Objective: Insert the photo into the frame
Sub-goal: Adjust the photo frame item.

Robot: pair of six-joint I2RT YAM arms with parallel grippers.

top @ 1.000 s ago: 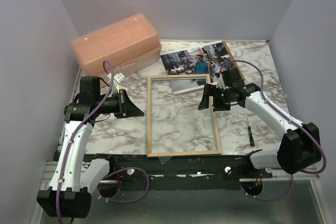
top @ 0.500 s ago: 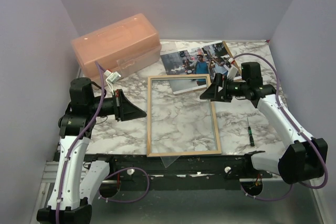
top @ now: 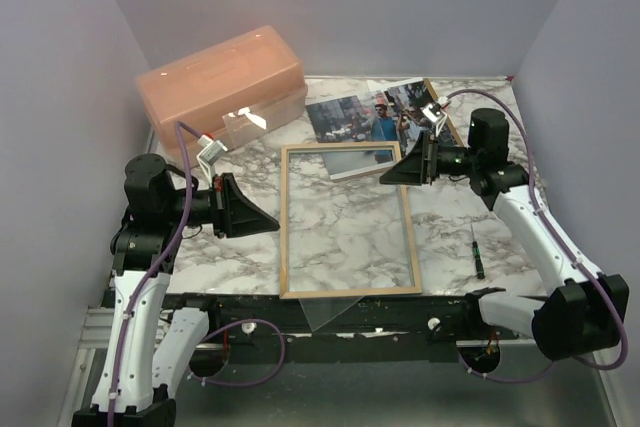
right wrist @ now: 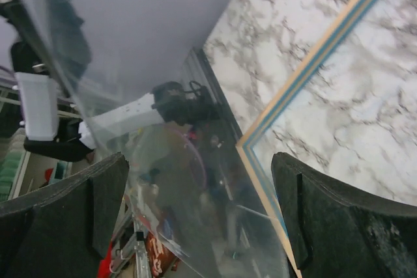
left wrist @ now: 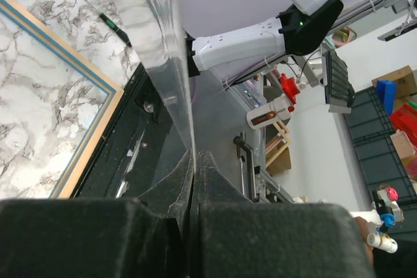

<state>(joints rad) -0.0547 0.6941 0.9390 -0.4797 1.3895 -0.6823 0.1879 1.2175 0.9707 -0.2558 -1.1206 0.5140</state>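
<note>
Top external: high behind the arm bases, far off, looking down over the whole frame [top: 348, 219]. Left wrist: close, raised, facing the frame's near right corner. Right wrist: close, facing its near left corner. All three share the frame.

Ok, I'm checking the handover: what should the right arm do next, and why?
Probably close the right gripper on the clear pane, to hold it with the left: its jaws stand open, the left gripper alone clamps the pane, and the photo lies beyond the frame.
</note>
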